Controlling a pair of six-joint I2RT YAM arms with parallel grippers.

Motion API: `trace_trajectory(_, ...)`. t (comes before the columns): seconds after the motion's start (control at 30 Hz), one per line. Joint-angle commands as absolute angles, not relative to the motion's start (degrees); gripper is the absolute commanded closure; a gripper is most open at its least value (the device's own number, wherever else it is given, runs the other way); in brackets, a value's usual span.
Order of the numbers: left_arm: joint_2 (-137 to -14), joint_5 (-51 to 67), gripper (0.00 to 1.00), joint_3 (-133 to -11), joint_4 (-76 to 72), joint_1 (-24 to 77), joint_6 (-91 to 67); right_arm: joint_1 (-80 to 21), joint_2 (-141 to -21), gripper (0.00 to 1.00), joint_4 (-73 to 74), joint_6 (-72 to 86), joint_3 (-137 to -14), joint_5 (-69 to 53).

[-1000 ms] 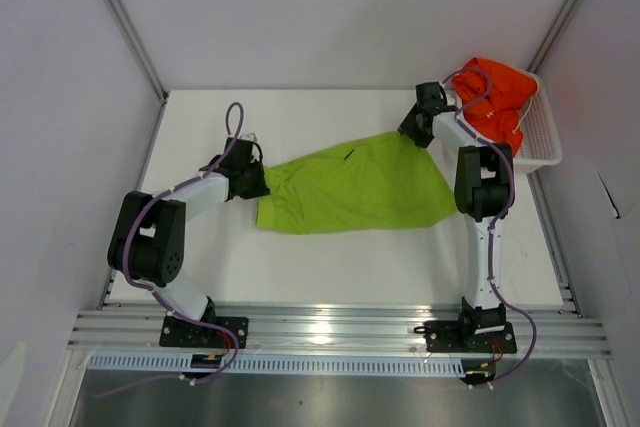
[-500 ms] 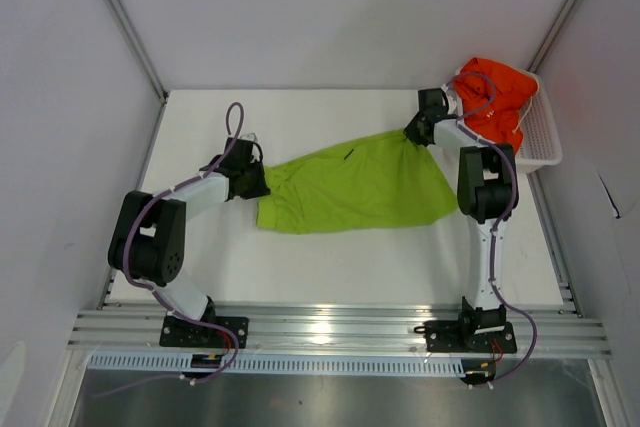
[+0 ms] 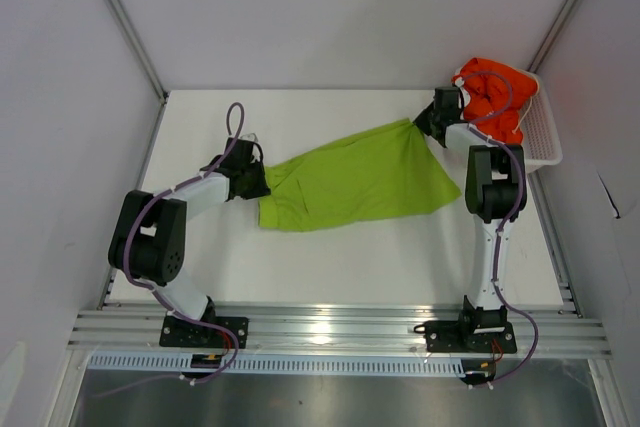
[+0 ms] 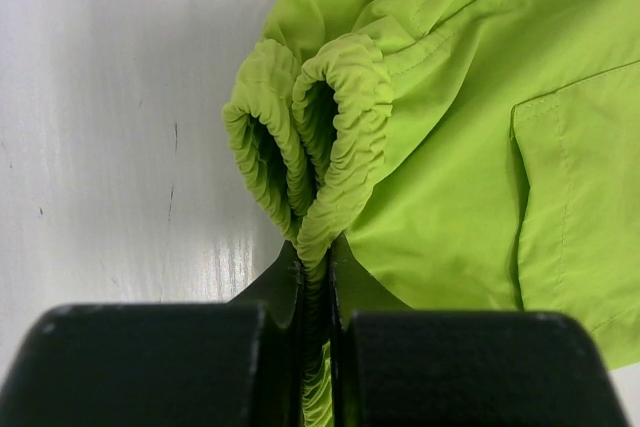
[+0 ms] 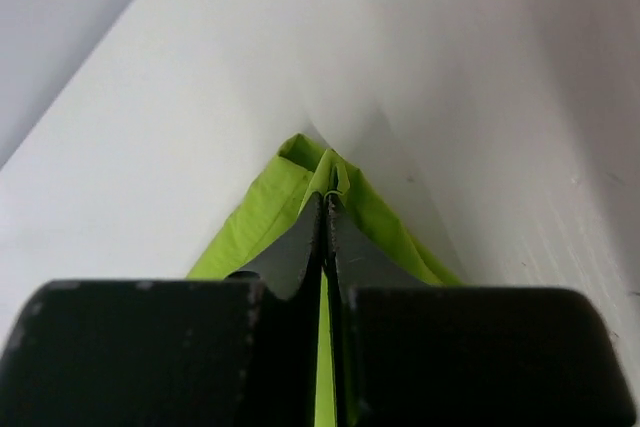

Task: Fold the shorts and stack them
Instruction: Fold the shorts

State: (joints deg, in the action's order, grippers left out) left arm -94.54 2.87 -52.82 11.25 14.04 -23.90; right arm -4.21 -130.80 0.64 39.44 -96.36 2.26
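The white tabletop (image 3: 350,267) is spanned by the lime green shorts (image 3: 350,182), which are stretched out between the two arms. A white mesh basket (image 3: 548,142) is seen at the far right edge, and the orange-red shorts (image 3: 495,97) are heaped in it. The gathered green waistband is clamped by the left jaws. A far corner of the green fabric is pinched by the right jaws.
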Motion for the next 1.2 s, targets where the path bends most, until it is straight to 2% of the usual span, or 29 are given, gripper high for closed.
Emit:
trace_trajectory(0.0,-95.6,2.1,1.00,-52.8,12.2,14.4,-22.2,-3.8,-128.9,0.99,-7.8,39.1,-96.7,0.4)
trace_trajectory(0.03,-95.8,2.0,1.00,-52.9,12.3,14.4,-22.2,-3.8,-129.5,0.96,-8.1,39.1,-96.9,-1.8)
trace_trajectory(0.07,-95.8,1.9,1.00,-52.9,12.4,14.4,-22.2,-3.8,-129.7,0.75,-7.9,38.9,-97.3,-2.3)
trace_trajectory(0.13,-95.6,1.3,1.00,-53.1,12.7,14.4,-22.4,-3.7,-129.8,0.49,-7.5,38.6,-97.6,-3.1)
trace_trajectory(0.17,-95.6,1.1,1.00,-53.0,12.7,14.4,-22.5,-3.7,-129.3,0.33,-7.3,37.9,-97.6,-3.3)
trace_trajectory(0.2,-95.5,1.1,1.00,-53.0,12.8,14.4,-22.6,-3.7,-128.9,0.29,-6.7,37.4,-97.6,-3.2)
trace_trajectory(0.33,-95.8,0.3,1.00,-53.9,14.2,14.2,-23.3,-3.6,-125.6,0.24,-2.5,33.1,-97.9,-3.5)
trace_trajectory(0.47,-96.4,-1.6,1.00,-54.8,15.5,13.3,-24.1,-3.6,-117.9,0.26,5.1,27.1,-94.9,-5.4)
trace_trajectory(0.57,-96.9,-1.8,1.00,-56.6,16.0,12.4,-24.3,-3.7,-111.9,0.27,6.3,25.1,-87.2,-5.3)
trace_trajectory(0.73,-100.6,-4.0,1.00,-61.9,18.2,11.5,-23.3,-4.0,-99.4,0.30,13.4,23.6,-73.6,2.3)
trace_trajectory(0.93,-106.9,-0.9,1.00,-73.6,20.2,11.3,-17.2,-3.8,-86.2,0.34,15.1,23.9,-58.8,4.4)
trace_trajectory(1.17,-109.1,-4.6,1.00,-81.9,23.4,11.1,-12.8,-3.7,-84.7,0.37,15.9,22.8,-52.7,3.3)
